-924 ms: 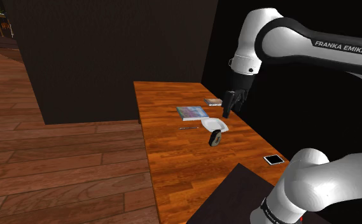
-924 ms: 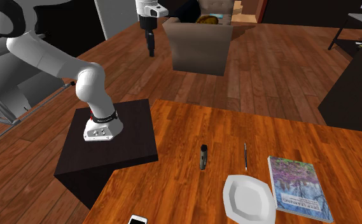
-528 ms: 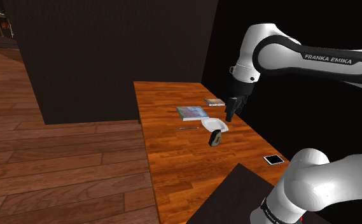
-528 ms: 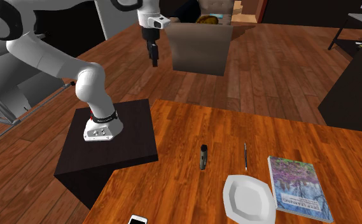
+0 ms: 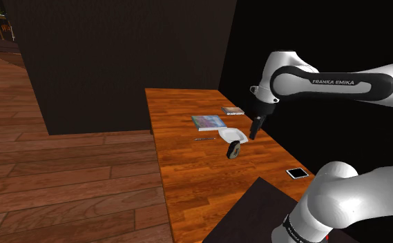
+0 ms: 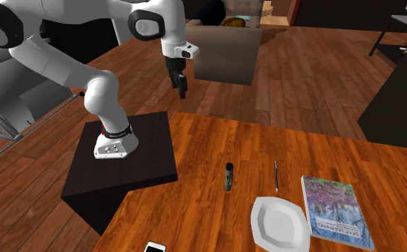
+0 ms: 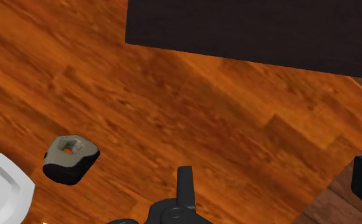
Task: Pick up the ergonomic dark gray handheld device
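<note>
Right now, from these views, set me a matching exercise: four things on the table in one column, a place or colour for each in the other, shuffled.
1 handheld device
2 plate
3 book
4 phone

A lies nearest the stand
B plain white
C colourful cover
D dark, beside the thin pen

Pairs: 1-D, 2-B, 3-C, 4-A.

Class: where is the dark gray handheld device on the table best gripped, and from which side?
Grip the handheld device across its narrow middle, probably from straight above: it stands upright on the table, with bare wood around it, clear of the white plate.
</note>
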You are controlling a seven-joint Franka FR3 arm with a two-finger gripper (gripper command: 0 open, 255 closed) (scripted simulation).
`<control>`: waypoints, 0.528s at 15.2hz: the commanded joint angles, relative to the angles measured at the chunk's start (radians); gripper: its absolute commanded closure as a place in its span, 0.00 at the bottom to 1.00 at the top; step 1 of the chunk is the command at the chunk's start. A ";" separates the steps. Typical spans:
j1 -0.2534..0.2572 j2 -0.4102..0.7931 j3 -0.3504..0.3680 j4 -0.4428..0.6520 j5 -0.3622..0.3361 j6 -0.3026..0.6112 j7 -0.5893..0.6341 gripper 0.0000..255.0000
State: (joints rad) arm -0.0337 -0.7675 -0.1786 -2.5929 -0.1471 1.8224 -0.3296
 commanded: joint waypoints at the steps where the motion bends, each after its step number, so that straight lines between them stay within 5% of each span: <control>1: -0.005 0.035 -0.044 -0.025 -0.033 0.071 -0.064 0.00; 8: -0.014 0.216 -0.209 -0.038 -0.118 0.303 -0.291 0.00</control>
State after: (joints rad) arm -0.0469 -0.5740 -0.3651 -2.6214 -0.2533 2.0854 -0.5871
